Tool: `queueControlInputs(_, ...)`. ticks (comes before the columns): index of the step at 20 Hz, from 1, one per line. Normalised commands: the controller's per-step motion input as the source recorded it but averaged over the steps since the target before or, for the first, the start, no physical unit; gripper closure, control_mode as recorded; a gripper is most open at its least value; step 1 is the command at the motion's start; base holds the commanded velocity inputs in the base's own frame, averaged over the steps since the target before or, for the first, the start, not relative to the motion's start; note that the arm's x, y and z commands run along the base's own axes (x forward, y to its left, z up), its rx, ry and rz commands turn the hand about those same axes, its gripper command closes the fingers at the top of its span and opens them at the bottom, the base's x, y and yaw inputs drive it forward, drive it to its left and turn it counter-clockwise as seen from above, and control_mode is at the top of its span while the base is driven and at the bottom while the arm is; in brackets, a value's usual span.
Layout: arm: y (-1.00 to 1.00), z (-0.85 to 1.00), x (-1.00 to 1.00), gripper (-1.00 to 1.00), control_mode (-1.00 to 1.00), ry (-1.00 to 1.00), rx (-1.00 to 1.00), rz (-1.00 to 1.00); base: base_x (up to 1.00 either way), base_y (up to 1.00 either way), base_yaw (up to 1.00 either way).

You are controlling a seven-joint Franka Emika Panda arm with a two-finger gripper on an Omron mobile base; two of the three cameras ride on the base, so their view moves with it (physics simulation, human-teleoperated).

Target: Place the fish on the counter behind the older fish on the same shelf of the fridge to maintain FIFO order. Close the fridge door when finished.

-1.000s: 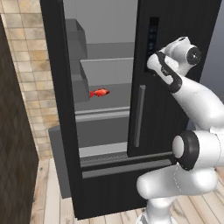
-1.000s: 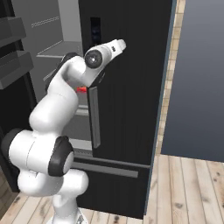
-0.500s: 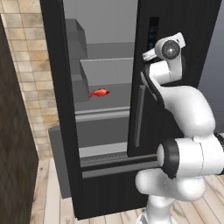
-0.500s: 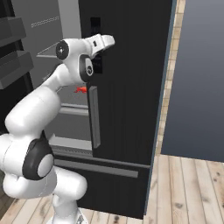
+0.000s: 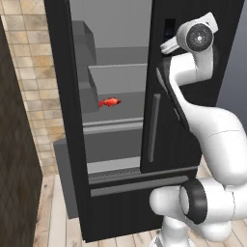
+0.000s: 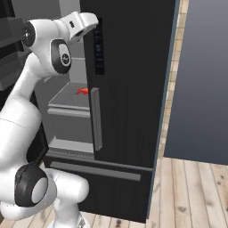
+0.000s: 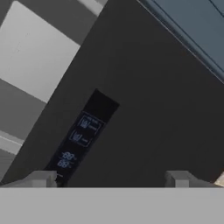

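The fridge (image 5: 120,193) stood tall and black through the middle of the left base view, its left side open onto a grey interior and its right fridge door (image 5: 188,120) shut, with a long grey vertical handle (image 5: 154,127) near the door's left edge. The fish (image 5: 110,102), small and bright red-orange, lay on the wide grey shelf (image 5: 113,126) left of centre in that frame, just behind the shelf's lighter front lip; in the right base view it showed as a red speck (image 6: 82,91) in the upper left, right beside the edge of the closed door. A greenish-grey fish could not be made out on that shelf in either base view. The arm rose from the lower right of the left base view and bent up to the top right, where the gripper (image 5: 169,44) was held clear in front of the upper part of the closed door beside the dark display panel (image 5: 169,30). In the hand view the two fingertips (image 7: 41,178) stood wide apart at the bottom of the frame with nothing between them, facing the black door and its display panel (image 7: 83,140) at lower left of centre. A tiled wall (image 5: 29,72) filled the left edge of the left base view, and a wooden floor (image 6: 196,191) lay at the lower right of the right base view.
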Motion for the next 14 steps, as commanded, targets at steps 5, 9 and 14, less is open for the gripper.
queueControlInputs(5, 0.57, 0.08, -1.0, -1.0, -1.0, -0.01, -0.14, 0.04, 0.0, 0.0, 0.0)
queueControlInputs(9, 0.89, -0.48, -1.0, -1.0, -1.0, -0.13, -0.23, 0.01, 0.0, 0.0, 0.0)
queueControlInputs(14, 1.0, -0.68, -1.0, -1.0, -1.0, -0.21, -0.25, 0.03, 0.0, 0.0, 0.0)
